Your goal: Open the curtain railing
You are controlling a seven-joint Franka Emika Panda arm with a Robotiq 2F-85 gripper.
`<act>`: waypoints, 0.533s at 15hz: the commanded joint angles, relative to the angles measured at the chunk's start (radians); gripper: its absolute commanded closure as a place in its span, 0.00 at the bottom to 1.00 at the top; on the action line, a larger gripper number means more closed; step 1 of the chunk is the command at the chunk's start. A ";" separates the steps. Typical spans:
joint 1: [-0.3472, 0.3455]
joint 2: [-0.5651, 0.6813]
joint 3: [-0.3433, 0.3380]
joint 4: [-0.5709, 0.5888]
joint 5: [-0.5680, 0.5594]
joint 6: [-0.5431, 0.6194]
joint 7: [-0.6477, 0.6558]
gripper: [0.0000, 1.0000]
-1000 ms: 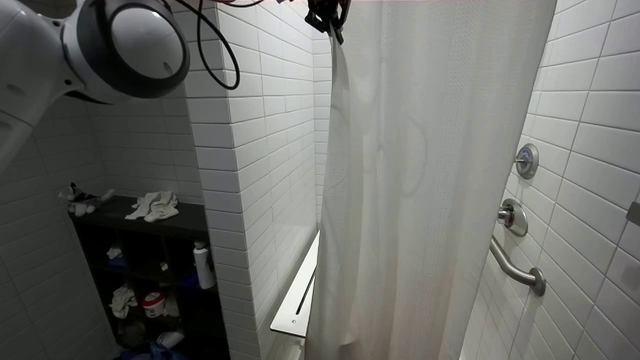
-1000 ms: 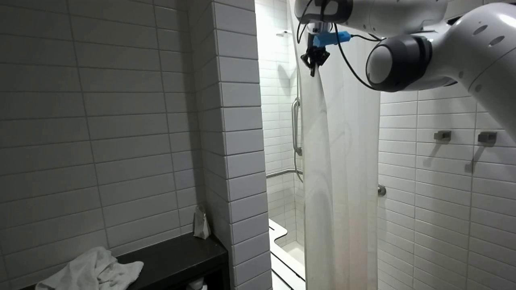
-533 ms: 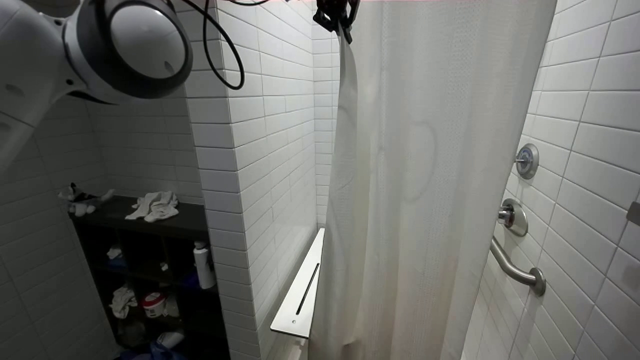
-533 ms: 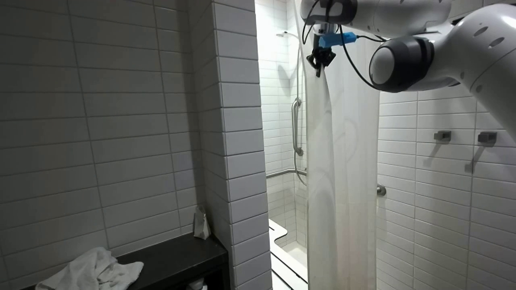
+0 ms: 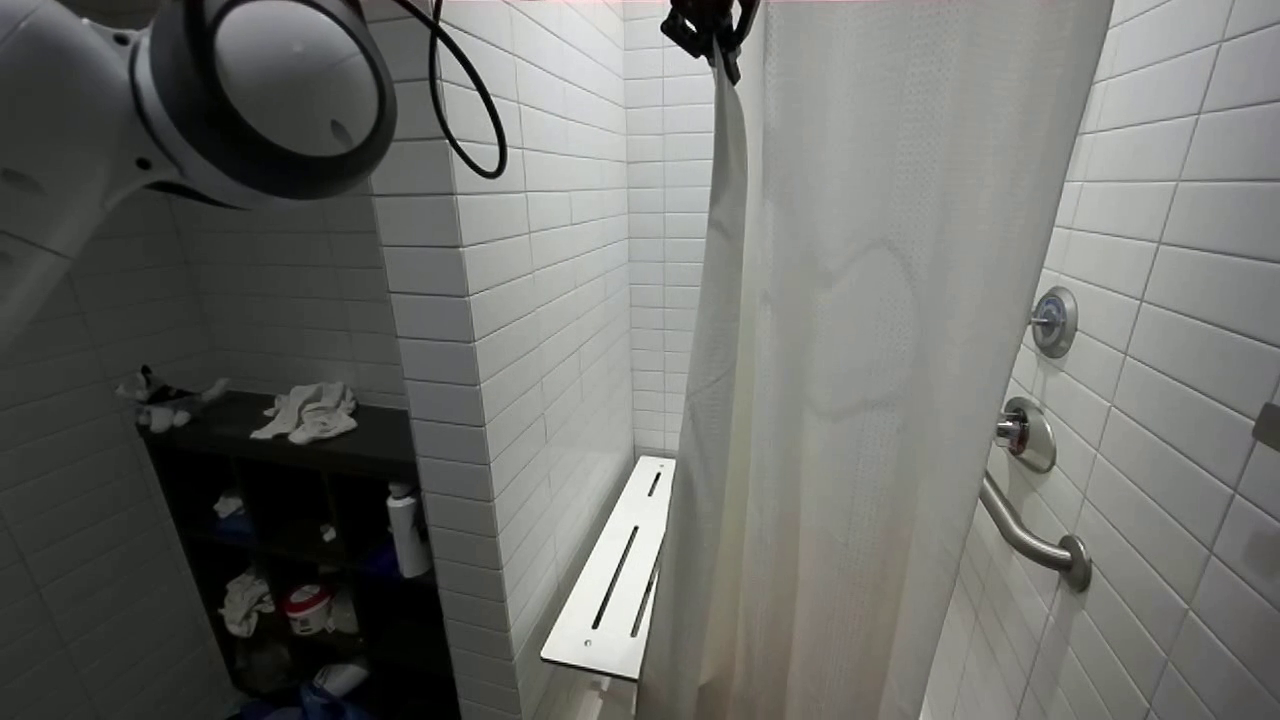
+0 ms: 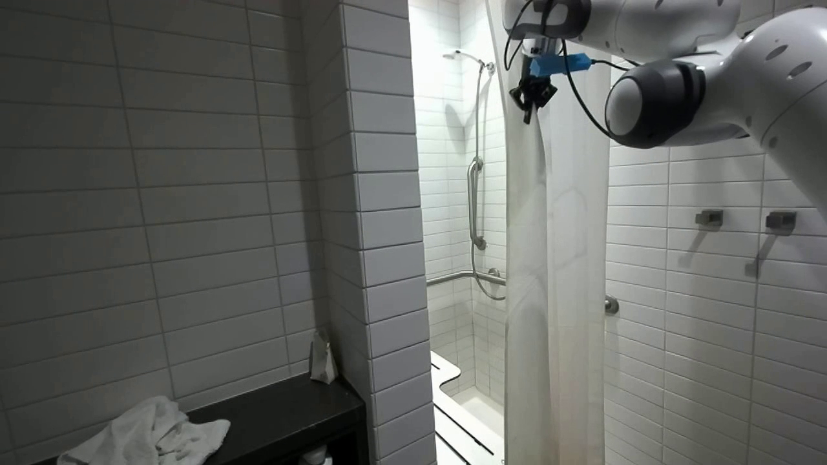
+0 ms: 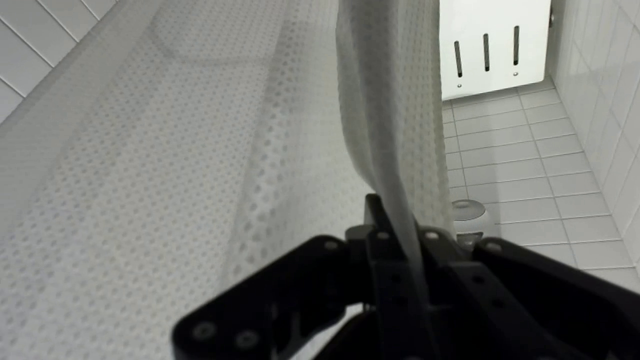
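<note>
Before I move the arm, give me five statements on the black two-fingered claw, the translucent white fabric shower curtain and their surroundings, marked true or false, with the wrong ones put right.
1. The black two-fingered claw is shut on the translucent white fabric shower curtain. True.
2. A bright blue box-shaped part sits higher than the claw in an exterior view. True.
3. The curtain is drawn fully across, hiding everything behind it. False: the white slotted bench partly shows past its edge.
4. A crumpled white cloth lies on top of the dark cubby shelf. True.
5. The cylindrical white bottle lies on the shelf's top. False: the cylindrical white bottle stands inside the shelf, lower down.
</note>
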 commanded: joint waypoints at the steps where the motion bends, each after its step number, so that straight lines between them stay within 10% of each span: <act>1: -0.050 0.011 0.023 -0.002 0.048 0.001 0.005 0.99; 8: -0.136 -0.013 0.039 -0.075 0.112 0.059 0.010 0.99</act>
